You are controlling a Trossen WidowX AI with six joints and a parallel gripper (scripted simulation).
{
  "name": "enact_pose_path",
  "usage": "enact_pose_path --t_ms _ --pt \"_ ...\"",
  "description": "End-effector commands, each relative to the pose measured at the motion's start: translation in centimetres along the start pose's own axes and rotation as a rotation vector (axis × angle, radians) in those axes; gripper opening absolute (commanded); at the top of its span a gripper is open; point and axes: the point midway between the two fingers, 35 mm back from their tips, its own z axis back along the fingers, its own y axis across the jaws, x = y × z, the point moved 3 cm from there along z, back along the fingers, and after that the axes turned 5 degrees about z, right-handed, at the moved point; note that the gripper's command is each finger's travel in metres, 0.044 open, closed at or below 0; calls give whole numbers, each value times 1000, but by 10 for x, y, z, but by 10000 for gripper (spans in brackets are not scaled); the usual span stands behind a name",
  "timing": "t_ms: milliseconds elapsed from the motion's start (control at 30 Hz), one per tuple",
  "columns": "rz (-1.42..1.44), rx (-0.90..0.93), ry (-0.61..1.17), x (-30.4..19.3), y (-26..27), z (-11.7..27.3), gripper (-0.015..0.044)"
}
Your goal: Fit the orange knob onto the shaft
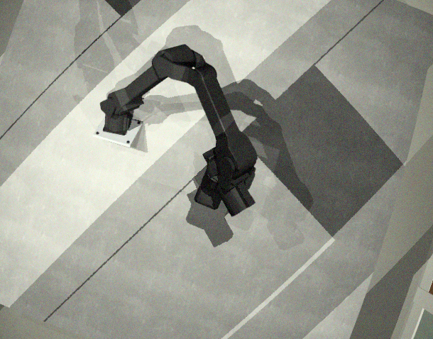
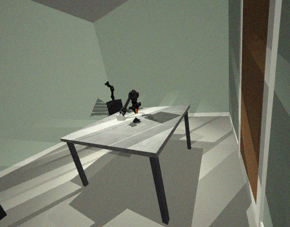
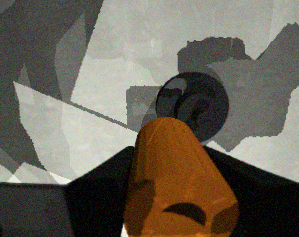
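The orange knob [image 2: 136, 110] [image 3: 178, 166] is held between the fingers of my gripper [image 2: 136, 108], which is shut on it. In the exterior view the knob hangs upright, well clear above the dark round pedestal [image 2: 136, 120] [image 3: 219, 101]. In the wrist view the dark shaft [image 3: 199, 112] stands in the middle of the pedestal, just beyond the knob's far end and slightly right of it; the knob covers part of the pedestal's near edge. In the top view the arm and gripper hide both knob and pedestal. The shaft's flat side cannot be made out.
The arm's white base plate [image 1: 113, 137] [image 2: 120, 117] stands on the table [image 1: 136, 291] [image 2: 111, 138], left of the pedestal. Broad shadows and bright bands cross the table. A second dark arm [image 2: 112, 91] on a black stand [image 2: 114, 107] is behind the table.
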Motion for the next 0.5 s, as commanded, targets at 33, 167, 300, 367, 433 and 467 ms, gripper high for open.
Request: enact_pose_path --t_ms 33,167,300,367,433,467 --pt "3 -5 -3 2 -15 -2 0" --pt "0 -1 3 2 -27 -8 0" --pt "-3 3 8 2 -39 -13 0" --pt "-4 4 9 2 -41 -14 0" --pt "-4 4 9 2 -41 -16 0" --pt "-4 4 9 2 -41 -17 0"
